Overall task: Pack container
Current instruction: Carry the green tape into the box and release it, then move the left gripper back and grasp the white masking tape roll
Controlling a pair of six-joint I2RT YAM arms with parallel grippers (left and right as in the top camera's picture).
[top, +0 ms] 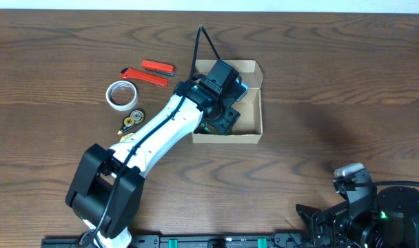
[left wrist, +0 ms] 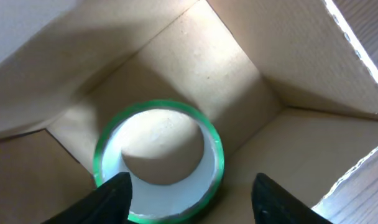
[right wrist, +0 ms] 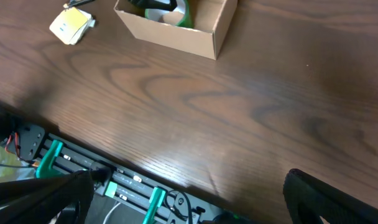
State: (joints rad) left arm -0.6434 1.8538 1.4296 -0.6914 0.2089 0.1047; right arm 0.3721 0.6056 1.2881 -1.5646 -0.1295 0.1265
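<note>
The container (top: 254,96) is an open tan cardboard box at the table's middle; it also shows in the right wrist view (right wrist: 176,34). My left gripper (top: 220,118) reaches down into it. In the left wrist view a green tape roll (left wrist: 159,160) lies flat on the container floor (left wrist: 263,149). The left gripper's fingers (left wrist: 189,202) are open, one over the roll's near rim, one to its right, holding nothing. My right gripper (right wrist: 189,199) is open and empty over the table's front edge, at the bottom right of the overhead view (top: 354,200).
Left of the container lie two red-orange tools (top: 151,71), a white tape roll (top: 121,94) and a small yellow-and-black item (top: 131,119). A yellow pad (right wrist: 72,26) shows in the right wrist view. The metal rail (top: 216,241) runs along the table's front edge.
</note>
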